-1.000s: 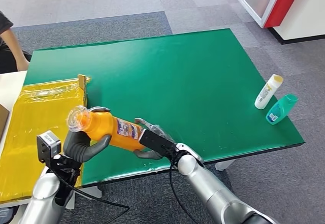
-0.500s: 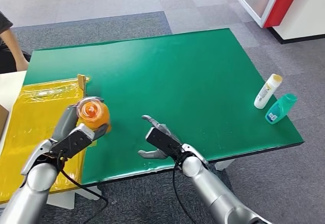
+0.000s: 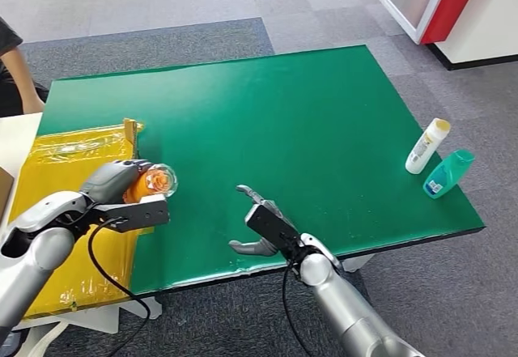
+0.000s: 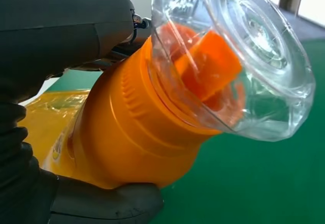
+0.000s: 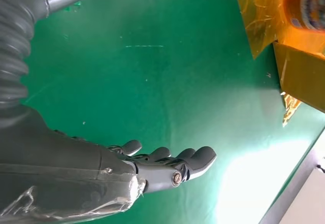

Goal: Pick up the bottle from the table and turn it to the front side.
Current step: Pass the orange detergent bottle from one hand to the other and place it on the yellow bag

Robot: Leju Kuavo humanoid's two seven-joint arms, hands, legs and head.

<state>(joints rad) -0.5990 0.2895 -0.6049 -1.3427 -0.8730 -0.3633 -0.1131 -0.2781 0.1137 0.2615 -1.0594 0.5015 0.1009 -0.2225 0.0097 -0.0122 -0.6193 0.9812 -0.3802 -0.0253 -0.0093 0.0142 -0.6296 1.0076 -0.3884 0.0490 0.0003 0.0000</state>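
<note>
Left hand (image 3: 125, 199) grips the bottle (image 3: 150, 183), cap toward 3 o'clock; roll the wrist slowly. Right hand (image 3: 265, 226) spread, empty.

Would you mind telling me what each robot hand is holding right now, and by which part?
The left robot hand grips the orange bottle around its body, below the clear cap. The right robot hand holds nothing.

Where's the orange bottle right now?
In the head view the orange bottle is at the table's left, held in the left robot hand beside the yellow sheet, clear cap pointing right.
</note>
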